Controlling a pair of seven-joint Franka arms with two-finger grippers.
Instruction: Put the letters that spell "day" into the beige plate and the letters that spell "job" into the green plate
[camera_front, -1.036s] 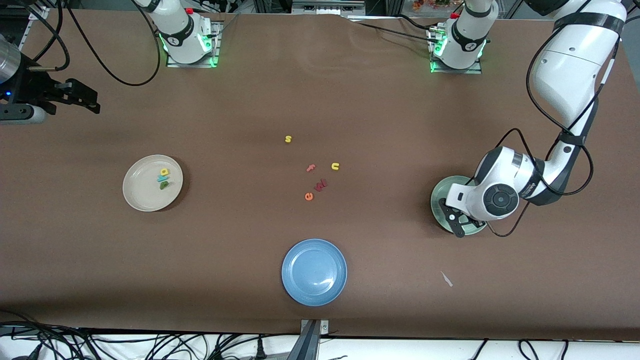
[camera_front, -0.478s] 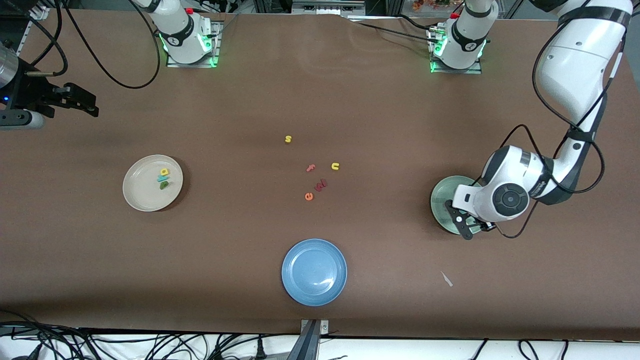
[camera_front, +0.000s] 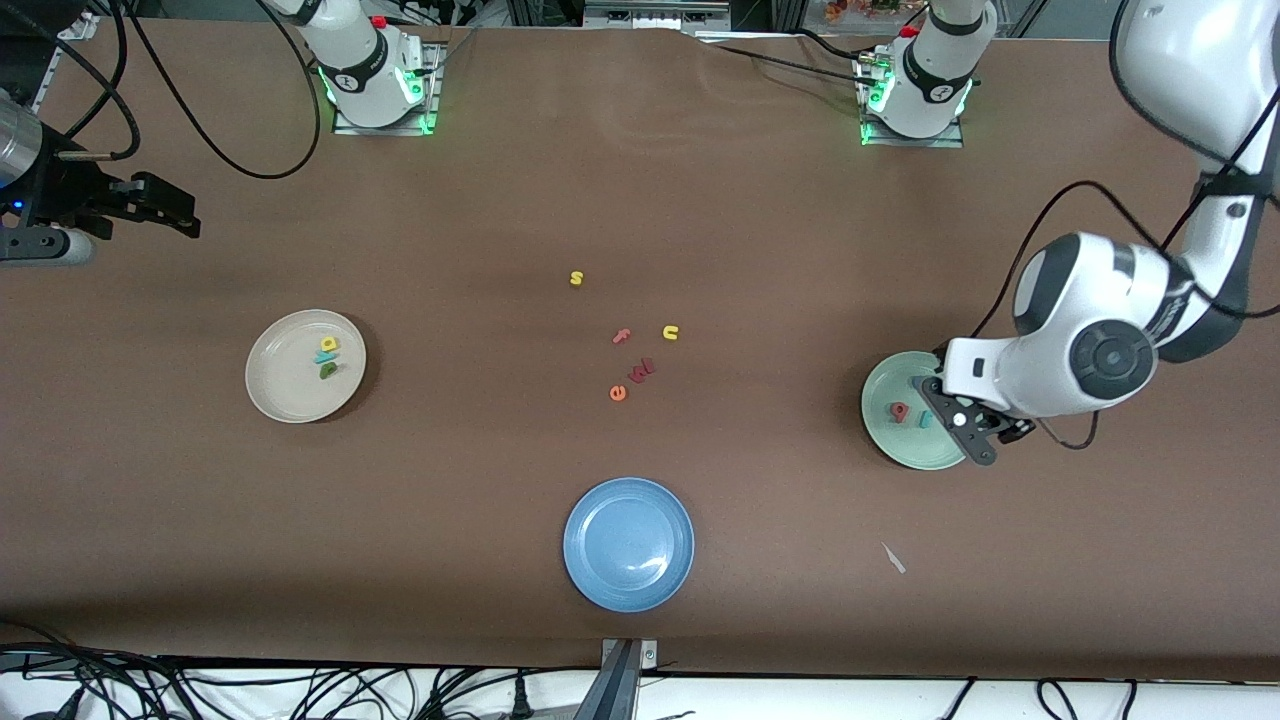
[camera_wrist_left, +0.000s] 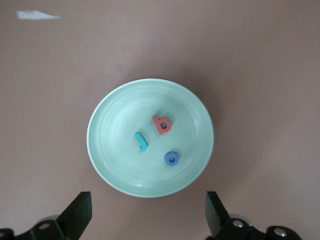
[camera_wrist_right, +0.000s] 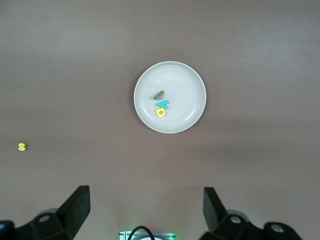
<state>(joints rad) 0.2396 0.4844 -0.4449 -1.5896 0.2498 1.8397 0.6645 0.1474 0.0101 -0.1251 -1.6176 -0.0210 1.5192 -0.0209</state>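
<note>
Only left wrist view shows blue o (camera_wrist_left: 171, 159) — plated.

White arms (camera_front: 1090, 340), black joints, cables, green-lit bases (camera_front: 378, 95).

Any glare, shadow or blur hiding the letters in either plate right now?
Left wrist view: the green plate is evenly lit, with the b, j and o sharp. Right wrist view: the beige plate is clear and the letters small but distinct. Front view: the left hand overlaps the green plate's edge, hiding the o.
</note>
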